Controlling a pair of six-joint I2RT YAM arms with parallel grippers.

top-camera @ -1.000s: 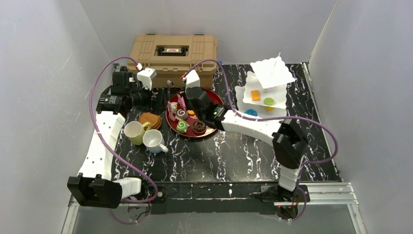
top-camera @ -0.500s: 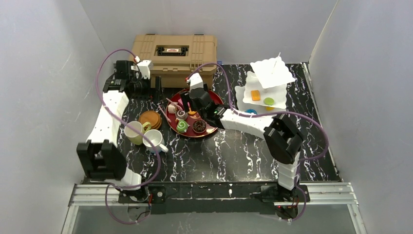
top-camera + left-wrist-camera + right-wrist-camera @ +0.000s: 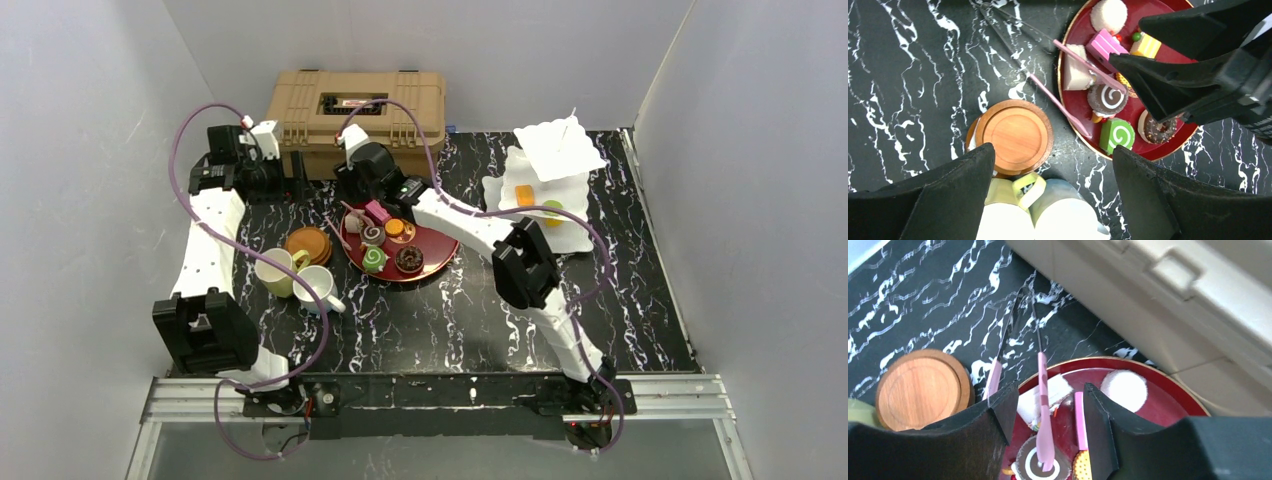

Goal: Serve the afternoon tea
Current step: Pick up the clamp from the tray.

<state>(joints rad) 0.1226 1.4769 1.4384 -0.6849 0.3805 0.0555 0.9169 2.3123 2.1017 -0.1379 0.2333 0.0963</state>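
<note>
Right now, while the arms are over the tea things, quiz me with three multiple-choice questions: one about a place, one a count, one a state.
1. Where is the stack of brown coasters?
A) on the table, left of the red tray
B) on the red tray itself
C) on the table, right of the red tray

2. How many mugs stand on the table?
A) three
B) one
C) two

3. How is the left gripper?
A) shut on a coaster
B) open, holding nothing
C) shut on a mug

Answers:
1 A: the top view shows the coasters on the marble surface beside the tray's left edge.
2 C: only the yellow mug and the white mug are there, side by side.
3 B: the left wrist view shows its fingers spread wide with nothing between them.
</note>
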